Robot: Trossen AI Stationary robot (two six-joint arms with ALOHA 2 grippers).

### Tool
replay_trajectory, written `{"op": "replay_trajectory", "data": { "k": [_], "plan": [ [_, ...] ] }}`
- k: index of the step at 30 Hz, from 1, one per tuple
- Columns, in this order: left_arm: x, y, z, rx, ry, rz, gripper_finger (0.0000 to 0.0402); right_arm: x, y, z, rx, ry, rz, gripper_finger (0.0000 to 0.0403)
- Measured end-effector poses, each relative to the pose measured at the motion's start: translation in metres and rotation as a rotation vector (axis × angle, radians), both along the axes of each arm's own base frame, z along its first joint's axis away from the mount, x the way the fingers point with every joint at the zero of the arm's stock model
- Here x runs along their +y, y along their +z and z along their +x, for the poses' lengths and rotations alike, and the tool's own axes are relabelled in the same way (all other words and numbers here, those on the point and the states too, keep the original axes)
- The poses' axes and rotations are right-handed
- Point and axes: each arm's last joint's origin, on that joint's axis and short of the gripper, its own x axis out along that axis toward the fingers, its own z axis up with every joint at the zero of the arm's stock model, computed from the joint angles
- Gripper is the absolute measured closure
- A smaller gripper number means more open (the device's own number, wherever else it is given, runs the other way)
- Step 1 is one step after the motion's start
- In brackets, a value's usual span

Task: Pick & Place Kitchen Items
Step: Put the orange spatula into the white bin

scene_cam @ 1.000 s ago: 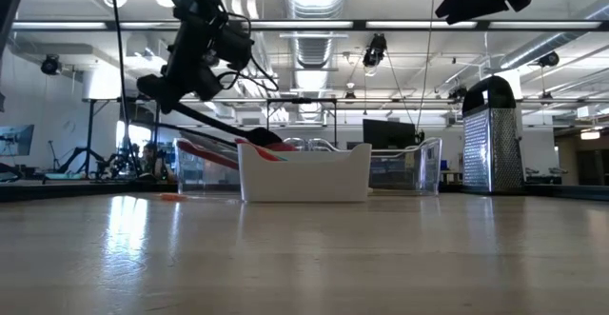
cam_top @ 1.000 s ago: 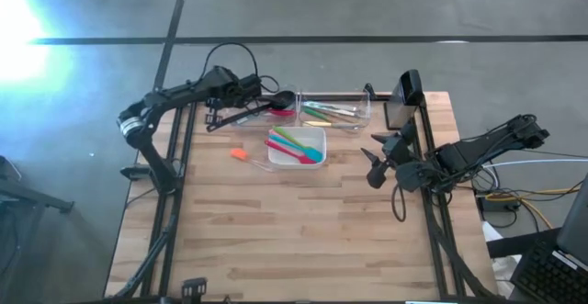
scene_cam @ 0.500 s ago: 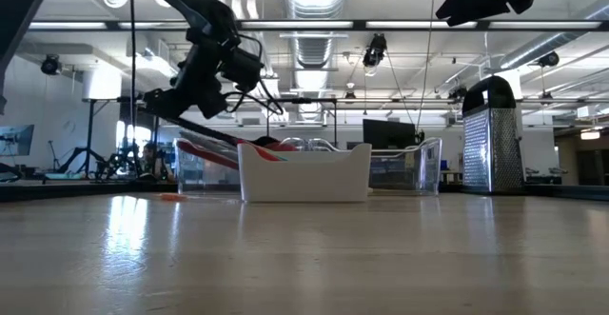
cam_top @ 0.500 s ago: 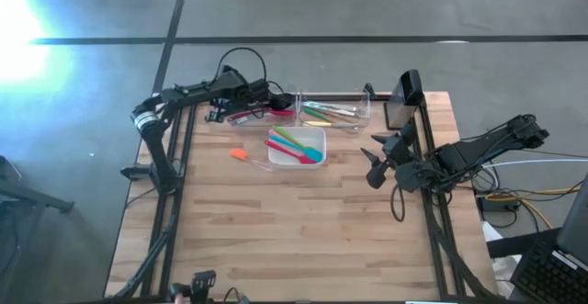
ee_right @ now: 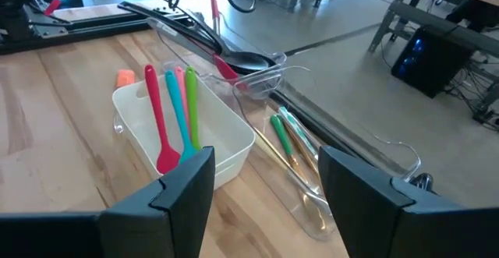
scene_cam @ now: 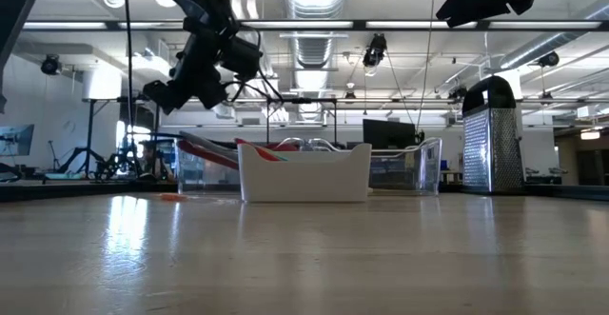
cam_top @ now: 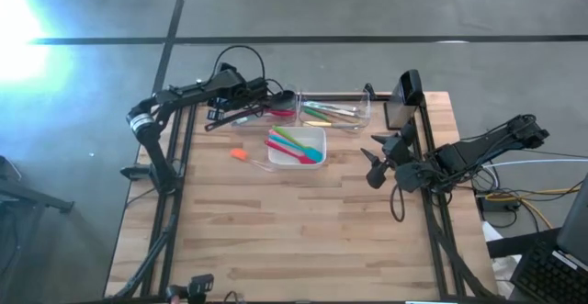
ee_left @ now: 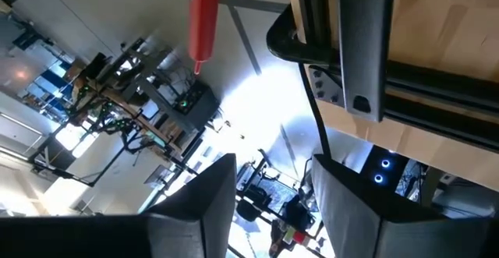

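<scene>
1. Black ladle (ee_right: 242, 58) – its bowl lies in the left clear bin (cam_top: 287, 95) at about 11 o'clock on the bench (cam_top: 303, 230). Its long handle sticks out over the rim toward 9 o'clock, next to a red handle (ee_left: 205, 16).
2. Left hand (ee_left: 271, 164) hangs above those handles with its fingers spread and nothing between them.
3. Right hand (ee_right: 265, 157) waits at 3 o'clock by the bench edge, likewise spread and empty.
4. Pink spoon (ee_right: 156, 114), blue spoon (ee_right: 178, 114) and green spoon (ee_right: 192, 106) lie in the white dish (cam_top: 312, 134), just toward 12 o'clock of the middle. More slim utensils lie in the right clear bin (cam_top: 363, 111) at 12 o'clock, and a small orange piece (cam_top: 237, 154) lies loose on the wood at 9 o'clock of the dish.
5. Risk, as I judge it – the overhanging handles sit close under the left hand, so a low or sideways move could catch one and lever the ladle out, or drag the light bin.
6. A further risk is that the ladle rolls off by itself, because so much of its length is outside the rim.
7. Half a second ago, in the low view, a dark handle slanted down from the left hand into the bin. Now the hand is open and clear of it, so the ladle looks released. The right arm has not moved.
</scene>
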Motion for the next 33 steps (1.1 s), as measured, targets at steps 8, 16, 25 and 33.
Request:
{"op": "replay_trajectory", "data": {
  "k": [8, 16, 25, 33],
  "plan": [
    [-0.004, 0.020, 0.001, -0.056, 0.031, 0.052, 0.0230, 0.000, 0.000, 0.000, -0.003, -0.002, 0.003, 0.0184],
    [-0.034, 0.074, -0.007, -0.418, 0.112, 0.123, 0.0228, 0.000, 0.000, 0.000, -0.006, -0.003, 0.005, 0.0184],
    [-0.097, 0.111, -0.021, -1.078, 0.248, -0.373, 0.0228, 0.000, 0.000, 0.000, -0.010, -0.003, 0.007, 0.0184],
    [-0.138, 0.087, -0.028, -1.200, 0.301, -0.365, 0.0228, 0.000, 0.000, 0.000, -0.011, -0.003, 0.007, 0.0184]
  ]
}}
